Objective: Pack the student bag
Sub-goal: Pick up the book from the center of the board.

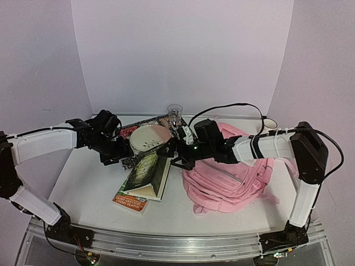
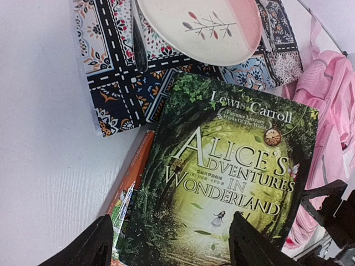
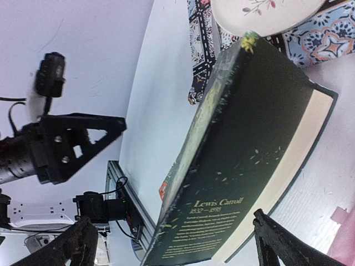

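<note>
The student bag (image 1: pixel 238 177) is a soft pink backpack lying crumpled at the right of the table; its edge also shows in the left wrist view (image 2: pixel 333 111). A green "Alice's Adventures in Wonderland" book (image 1: pixel 145 166) (image 2: pixel 233 166) (image 3: pixel 249 138) lies with its front cover lifted open, partly over an orange book (image 1: pixel 130 202) (image 2: pixel 136 166). My left gripper (image 1: pixel 123 157) (image 2: pixel 166 249) hangs open over the green book's front cover, not holding it. My right gripper (image 1: pixel 178 152) (image 3: pixel 177 255) stands wide open at the inner side of the book's front cover, between the book and the bag.
A pale plate (image 1: pixel 150 138) (image 2: pixel 205 27) with a leaf pattern lies on a patterned cloth (image 2: pixel 111 83) behind the books. A clear glass (image 1: pixel 175 112) stands at the back, and a mug (image 1: pixel 270 124) behind the bag. The table's metal rail runs along the near edge.
</note>
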Controlling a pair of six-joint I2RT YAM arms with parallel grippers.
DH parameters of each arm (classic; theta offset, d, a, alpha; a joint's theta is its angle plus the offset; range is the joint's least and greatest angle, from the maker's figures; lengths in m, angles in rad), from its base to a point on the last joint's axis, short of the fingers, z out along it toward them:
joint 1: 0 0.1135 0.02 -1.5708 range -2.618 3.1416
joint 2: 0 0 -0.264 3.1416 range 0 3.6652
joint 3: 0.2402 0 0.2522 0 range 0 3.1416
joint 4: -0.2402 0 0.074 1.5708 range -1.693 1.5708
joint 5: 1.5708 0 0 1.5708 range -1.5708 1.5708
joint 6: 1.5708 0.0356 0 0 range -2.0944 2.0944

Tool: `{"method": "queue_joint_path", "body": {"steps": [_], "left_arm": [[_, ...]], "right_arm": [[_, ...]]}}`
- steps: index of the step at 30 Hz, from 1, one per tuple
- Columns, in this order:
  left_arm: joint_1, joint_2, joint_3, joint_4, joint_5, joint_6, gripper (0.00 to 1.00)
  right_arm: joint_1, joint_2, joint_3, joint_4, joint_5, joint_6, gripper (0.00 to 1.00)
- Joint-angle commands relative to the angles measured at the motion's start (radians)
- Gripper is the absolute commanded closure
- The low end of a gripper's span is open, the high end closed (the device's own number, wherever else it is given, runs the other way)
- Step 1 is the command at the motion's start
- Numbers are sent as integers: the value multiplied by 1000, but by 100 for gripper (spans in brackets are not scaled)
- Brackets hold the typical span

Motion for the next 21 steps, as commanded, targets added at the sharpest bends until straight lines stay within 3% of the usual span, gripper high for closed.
{"method": "queue_joint_path", "body": {"steps": [1, 13, 21], "left_arm": [[34, 5, -54, 161, 134, 11, 27], [49, 56, -192, 284, 219, -19, 27], [42, 40, -256, 403, 348, -67, 27]], "right_arm": [[9, 51, 88, -2, -34, 26, 2], [46, 182, 189, -17, -65, 58, 2], [56, 218, 242, 1, -111, 54, 11]]}}
